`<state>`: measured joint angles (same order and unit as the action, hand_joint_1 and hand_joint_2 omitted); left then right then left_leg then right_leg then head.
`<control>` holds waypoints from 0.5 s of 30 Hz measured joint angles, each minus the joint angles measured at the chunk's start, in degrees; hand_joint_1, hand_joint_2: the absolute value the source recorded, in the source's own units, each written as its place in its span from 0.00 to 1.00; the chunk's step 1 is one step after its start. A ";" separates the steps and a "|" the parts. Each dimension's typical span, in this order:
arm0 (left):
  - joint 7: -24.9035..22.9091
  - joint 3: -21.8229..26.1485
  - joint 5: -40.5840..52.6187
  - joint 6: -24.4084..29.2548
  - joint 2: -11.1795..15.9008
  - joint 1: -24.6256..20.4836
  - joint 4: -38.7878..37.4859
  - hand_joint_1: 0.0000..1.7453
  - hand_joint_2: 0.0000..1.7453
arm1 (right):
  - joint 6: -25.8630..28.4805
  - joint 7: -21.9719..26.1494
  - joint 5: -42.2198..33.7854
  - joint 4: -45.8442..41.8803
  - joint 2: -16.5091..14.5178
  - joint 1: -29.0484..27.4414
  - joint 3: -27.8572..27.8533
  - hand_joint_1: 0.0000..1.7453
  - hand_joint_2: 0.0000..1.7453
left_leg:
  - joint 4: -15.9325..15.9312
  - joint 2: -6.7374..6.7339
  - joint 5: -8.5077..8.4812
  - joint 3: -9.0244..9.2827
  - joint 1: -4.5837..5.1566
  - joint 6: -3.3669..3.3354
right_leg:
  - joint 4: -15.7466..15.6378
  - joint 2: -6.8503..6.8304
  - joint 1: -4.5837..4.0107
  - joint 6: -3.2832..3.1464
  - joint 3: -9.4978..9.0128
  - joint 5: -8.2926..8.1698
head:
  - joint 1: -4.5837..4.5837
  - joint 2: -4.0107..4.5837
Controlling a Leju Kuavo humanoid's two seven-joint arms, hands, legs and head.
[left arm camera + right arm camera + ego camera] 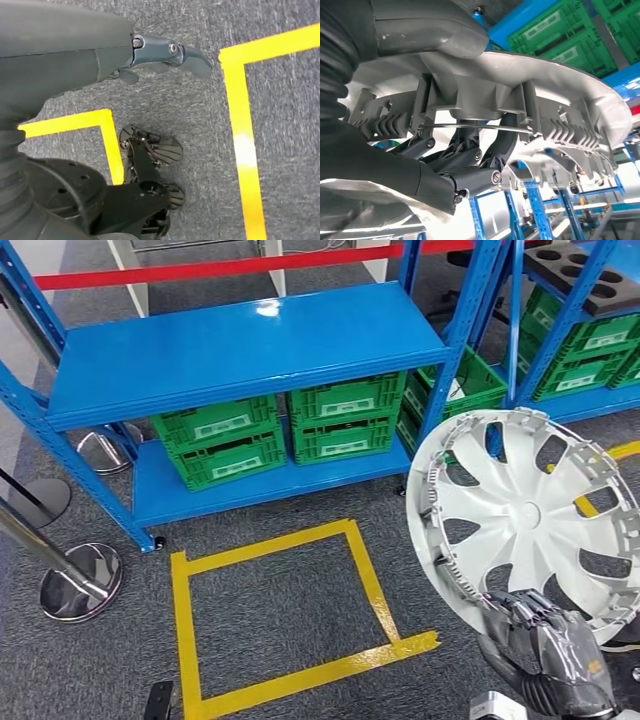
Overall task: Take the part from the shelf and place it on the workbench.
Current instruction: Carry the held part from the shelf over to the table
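**Hubcap off the shelf, workbench yet to be found**

The right hand (547, 655) grasps the hubcap (528, 515) by its lower rim and holds it upright, back toward the head camera, off to the robot's right and clear of the blue shelf (241, 350). From the right wrist view the fingers (471, 177) are hooked through the back of the hubcap (554, 95), among its ribs and clips, with the thumb (429, 25) pressing the outer face, so the grasp looks firm.

The left hand (166, 55) hangs by the robot's side over grey carpet. Its fingers look loosely extended and hold nothing, though the wrist angle is poor and I would not swear to how far they are spread.

On the floor ahead lies a square of yellow tape (279, 615), and green crates (219, 440) sit on the shelf's lower level.

Judging by this, step 1, the pick-up, is done, and the carry is in hand. No workbench is visible, so the next move likely calls for turning or walking to find it while keeping the hubcap steady and away from the shelf posts.
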<state>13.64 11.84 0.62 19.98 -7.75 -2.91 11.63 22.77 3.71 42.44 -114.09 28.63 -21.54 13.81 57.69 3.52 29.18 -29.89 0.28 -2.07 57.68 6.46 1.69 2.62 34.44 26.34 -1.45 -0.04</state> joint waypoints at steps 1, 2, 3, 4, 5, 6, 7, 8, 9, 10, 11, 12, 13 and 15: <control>0.00 0.01 0.01 0.00 -0.01 -0.05 0.00 0.00 1.00 | -0.01 -0.02 -0.10 0.00 0.02 -0.20 -0.03 1.00 1.00 | -0.34 -0.69 -0.30 -0.05 -0.11 -0.22 | 0.32 -0.65 -0.06 0.31 0.48 0.26 | 0.09 0.00; 0.00 0.01 0.01 0.00 -0.02 -0.07 0.00 0.00 1.00 | -0.04 -0.03 -0.17 0.00 0.07 -0.32 -0.05 1.00 1.00 | -0.70 -1.43 -0.61 -0.10 -0.24 -0.46 | 1.52 -1.91 -0.16 0.54 1.25 1.16 | 0.23 0.00; 0.00 0.01 0.02 0.00 -0.01 -0.05 0.00 0.00 1.00 | -0.07 -0.04 -0.22 0.00 0.12 -0.37 -0.08 1.00 1.00 | -0.93 -2.21 -0.84 -0.20 -0.29 -0.64 | 3.89 -3.53 -0.22 0.67 2.45 2.74 | 0.39 0.00; -0.01 0.01 0.04 -0.02 0.01 0.03 0.00 0.00 1.00 | -0.11 -0.04 -0.25 0.00 0.15 -0.37 -0.09 1.00 1.00 | -0.95 -3.00 -0.95 -0.35 -0.17 -0.78 | 7.42 -5.04 -0.30 0.87 3.96 4.79 | 0.52 0.00; -0.01 0.01 0.06 -0.04 0.00 0.14 -0.01 0.00 1.00 | -0.14 -0.05 -0.26 0.01 0.18 -0.35 -0.09 1.00 1.00 | -0.93 -3.82 -1.00 -0.52 -0.05 -0.86 | 11.28 -5.73 -0.27 1.07 5.54 6.64 | 0.58 0.00; -0.03 0.01 0.07 -0.05 0.00 0.24 -0.01 0.00 1.00 | -0.17 -0.07 -0.27 0.02 0.18 -0.35 -0.09 1.00 1.00 | -0.91 -4.65 -1.03 -0.63 0.06 -0.89 | 14.31 -6.03 -0.25 1.24 6.65 7.78 | 0.58 0.00; -0.04 0.01 0.09 -0.07 -0.01 0.29 -0.02 0.00 1.00 | -0.21 -0.09 -0.30 0.03 0.18 -0.38 -0.09 1.00 1.00 | -0.90 -5.49 -1.05 -0.68 0.14 -0.92 | 15.53 -6.19 -0.23 1.35 6.80 7.89 | 0.57 0.00; -0.05 0.01 0.10 -0.08 -0.01 0.29 -0.02 0.00 1.00 | -0.25 -0.14 -0.36 0.04 0.18 -0.42 -0.09 1.00 1.00 | -0.89 -6.26 -1.05 -0.69 0.19 -0.92 | 14.40 -6.41 -0.23 1.39 5.78 6.95 | 0.59 0.00; -0.07 0.01 0.12 -0.09 -0.03 0.25 -0.02 0.00 1.00 | -0.30 -0.17 -0.42 0.04 0.18 -0.46 -0.10 1.00 1.00 | -0.86 -6.99 -1.02 -0.65 0.22 -0.87 | 11.10 -6.98 -0.24 1.35 3.64 5.28 | 0.58 0.00; -0.07 0.01 0.15 -0.11 -0.05 0.19 -0.01 0.00 1.00 | -0.34 -0.20 -0.50 0.04 0.18 -0.45 -0.12 1.00 1.00 | -0.80 -7.66 -0.96 -0.60 0.30 -0.77 | 6.77 -8.33 -0.33 1.28 1.10 3.83 | 0.59 0.00; -0.07 0.01 0.19 -0.14 -0.08 0.13 -0.01 0.00 1.00 | -0.38 -0.20 -0.57 0.04 0.18 -0.40 -0.14 1.00 1.00 | -0.64 -8.26 -0.84 -0.61 0.49 -0.58 | 3.08 -9.46 -0.48 0.94 -1.09 2.75 | 0.57 0.00; -0.07 0.01 0.25 -0.15 -0.09 0.07 -0.01 0.00 1.00 | -0.41 -0.18 -0.61 0.03 0.18 -0.33 -0.15 1.00 1.00 | -0.50 -8.83 -0.75 -0.62 0.68 -0.35 | 0.53 -10.31 -0.66 0.54 -2.53 2.17 | 0.52 0.00; -0.07 0.01 0.30 -0.15 -0.09 0.02 -0.02 0.00 1.00 | -0.43 -0.16 -0.63 0.03 0.18 -0.30 -0.16 1.00 1.00 | -0.37 -9.37 -0.72 -0.64 0.85 -0.12 | -0.51 -10.65 -0.85 0.12 -3.04 2.13 | 0.49 0.00; -0.07 0.01 0.40 -0.15 -0.09 -0.05 -0.02 0.00 1.00 | -0.44 -0.14 -0.67 0.02 0.18 -0.40 -0.16 1.00 1.00 | -0.23 -10.32 -0.66 -0.66 0.90 0.35 | -0.51 -9.45 -0.99 -0.71 -2.81 1.84 | 0.45 0.00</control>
<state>13.57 11.85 1.02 19.82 -7.84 -2.96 11.61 22.34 3.57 41.77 -114.07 28.81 -21.93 13.66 57.46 -6.80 28.52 -30.55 1.18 -1.72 57.17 -2.98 0.70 1.90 31.62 28.18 -1.00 -0.04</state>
